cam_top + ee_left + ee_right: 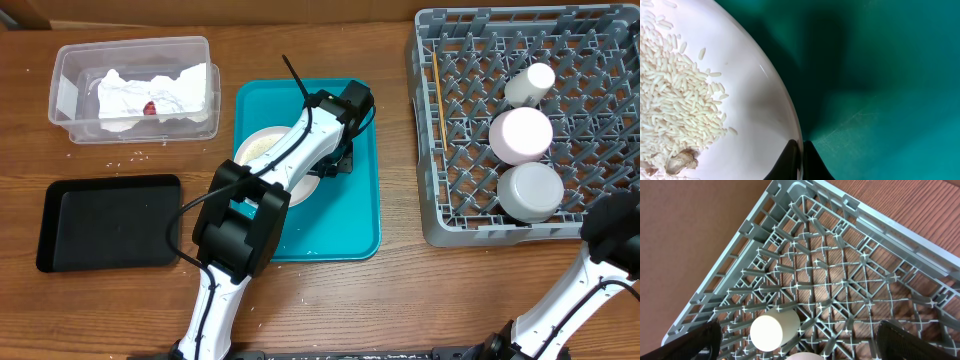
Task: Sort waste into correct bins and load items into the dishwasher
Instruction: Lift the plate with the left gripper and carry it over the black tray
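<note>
1 plate (with rice) in left end effector

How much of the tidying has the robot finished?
Done: the napkin and red wrapper sit in the clear tub; the cup, pink saucer, pale bowl and chopsticks are in the grey rack. In hand: the left gripper pinches the rim of the white plate on the teal tray. Left: the rice on it likely needs tipping into a bin, then the plate joins the rack.

Even, soft light; faint glare on plate
</note>
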You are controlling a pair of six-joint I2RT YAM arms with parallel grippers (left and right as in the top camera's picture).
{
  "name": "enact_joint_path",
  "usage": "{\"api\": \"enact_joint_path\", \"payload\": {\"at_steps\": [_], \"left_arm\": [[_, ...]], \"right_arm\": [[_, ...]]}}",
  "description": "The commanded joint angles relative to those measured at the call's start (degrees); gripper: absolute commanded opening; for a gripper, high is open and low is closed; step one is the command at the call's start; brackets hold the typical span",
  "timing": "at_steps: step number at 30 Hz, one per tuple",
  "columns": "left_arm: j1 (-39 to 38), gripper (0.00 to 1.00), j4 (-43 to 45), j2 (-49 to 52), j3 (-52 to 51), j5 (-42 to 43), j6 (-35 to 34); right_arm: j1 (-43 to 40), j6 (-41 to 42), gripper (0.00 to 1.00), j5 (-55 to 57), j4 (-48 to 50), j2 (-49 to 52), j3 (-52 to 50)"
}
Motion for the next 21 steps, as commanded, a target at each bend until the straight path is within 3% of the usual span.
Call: {"api": "enact_joint_path", "payload": {"at_steps": [1, 9, 21], "left_arm": [[-0.4, 0.04, -0.5, -0.2, -2.0, 0.0, 0.2], [-0.5, 0.04, -2.7, -0.3, -0.5, -1.2, -0.5], [-2.3, 0.04, -18.7, -0.3, 12.0, -14.8, -7.7]], "right_arm": [[-0.1, 0.3, 1.00, -0.2, 0.3, -1.9, 1.5], [-0.1, 0.3, 1.00, -0.3, 0.3, -1.9, 1.5], [-0.1, 0.3, 1.00, -0.3, 0.3, -1.9, 1.5]]}}
